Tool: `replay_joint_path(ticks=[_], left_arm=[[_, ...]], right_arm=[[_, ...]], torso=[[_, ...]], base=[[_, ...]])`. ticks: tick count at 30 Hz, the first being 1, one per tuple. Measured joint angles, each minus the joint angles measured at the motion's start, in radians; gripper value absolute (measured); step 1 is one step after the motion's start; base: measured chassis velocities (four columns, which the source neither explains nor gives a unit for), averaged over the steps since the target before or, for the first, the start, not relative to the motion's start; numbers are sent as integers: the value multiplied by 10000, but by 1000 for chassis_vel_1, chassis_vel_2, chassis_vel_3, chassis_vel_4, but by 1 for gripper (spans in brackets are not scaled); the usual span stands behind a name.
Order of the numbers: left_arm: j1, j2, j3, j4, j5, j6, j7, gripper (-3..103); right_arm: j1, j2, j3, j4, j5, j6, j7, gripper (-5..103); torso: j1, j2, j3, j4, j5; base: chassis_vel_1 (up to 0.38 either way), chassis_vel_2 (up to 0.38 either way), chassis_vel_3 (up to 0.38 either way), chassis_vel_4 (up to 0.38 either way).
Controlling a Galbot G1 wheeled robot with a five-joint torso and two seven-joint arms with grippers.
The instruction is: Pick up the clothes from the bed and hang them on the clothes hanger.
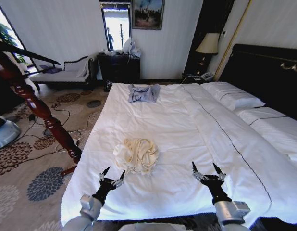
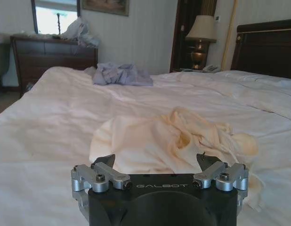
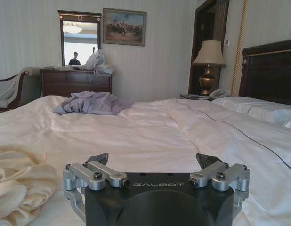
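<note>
Both pincers hang wide open over the bed's [image 1: 153,192] near edge. The crumpled cream shirt [image 1: 135,155] lies just ahead of the left pincer [image 1: 112,174]; bare duvet lies ahead of the right pincer [image 1: 206,169].

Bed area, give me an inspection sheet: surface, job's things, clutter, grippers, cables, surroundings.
Surface: bed, white duvet with a thin dark seam, pillows by the black headboard.
Job's things: cream shirt crumpled on the near part of the bed; black hanger on the dark red stand left of the bed.
Clutter: grey-blue garment at the far edge of the bed.
Grippers: left gripper open, just short of the shirt; right gripper open, over bare duvet.
Cables: black cables on the carpet by the stand.
Surroundings: dresser, mirror, painting, lamp, chaise.
</note>
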Motion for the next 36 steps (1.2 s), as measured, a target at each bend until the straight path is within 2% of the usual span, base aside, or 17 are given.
replay_joint_path(ticks=[21,23,24,27,30,32,35,36], left_arm=[[-2718,915,2225,1353,-713,167,294,97],[-3086,978,2413,1488,-800,212,290,89],[-3086,978,2413,1488,-800,212,290,89],[-3336,1005,2481,1592,-901,232,288,73],[-3288,1007,2480,1594,-926,238,289,68],[-3183,1003,2472,1613,-926,240,293,57],[-3146,992,2474,1655,-917,240,302,51],[-3151,982,2497,1708,-903,238,308,41]], right_arm=[[-37,246,224,44,99,-219,140,100],[-38,262,224,45,130,-225,159,100],[-38,262,224,45,130,-225,159,100],[-29,317,188,45,132,-232,187,100],[-29,357,163,47,125,-239,203,100],[-31,367,156,71,123,-248,221,100],[-33,360,161,84,129,-256,233,100],[-34,337,183,104,141,-267,246,100]], torso=[[0,-1,0,3,2],[0,0,0,3,2],[0,0,0,3,2],[0,0,0,3,2],[0,0,0,3,2],[0,0,-1,3,2],[-1,0,-2,4,2],[-1,0,-2,4,2]], base=[[0,0,0,0],[0,0,0,0],[0,0,0,0],[0,0,0,0],[0,0,0,0],[0,0,0,0],[0,0,0,0],[0,0,0,0]])
